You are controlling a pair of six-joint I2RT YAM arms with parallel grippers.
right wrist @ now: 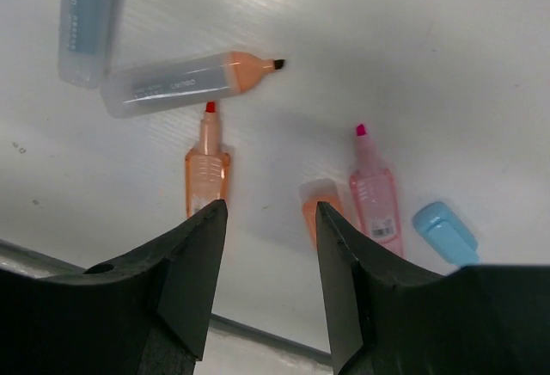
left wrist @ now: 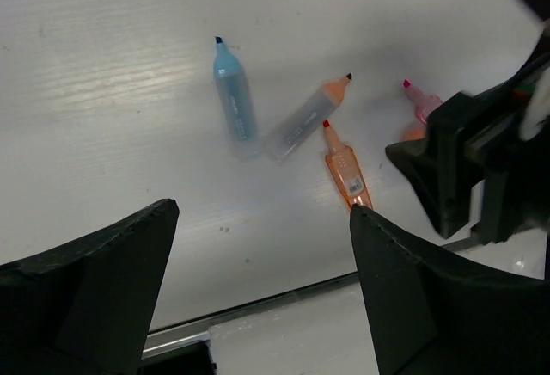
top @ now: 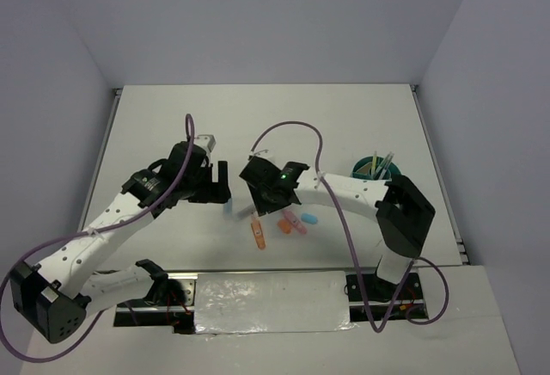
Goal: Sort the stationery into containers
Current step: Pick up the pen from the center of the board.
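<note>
Highlighters: orange highlighter, pink highlighter and blue highlighter lay loose on the table between both arms; teal cup stood well apart, rightward.
Handling: judged light, stiff, slick plastic, apt to roll; best pinched across the mid-barrel.
Right gripper: fingers moderately parted, empty, hovering beside the orange highlighter.
Left gripper: spread wide, empty, touching nothing.
</note>
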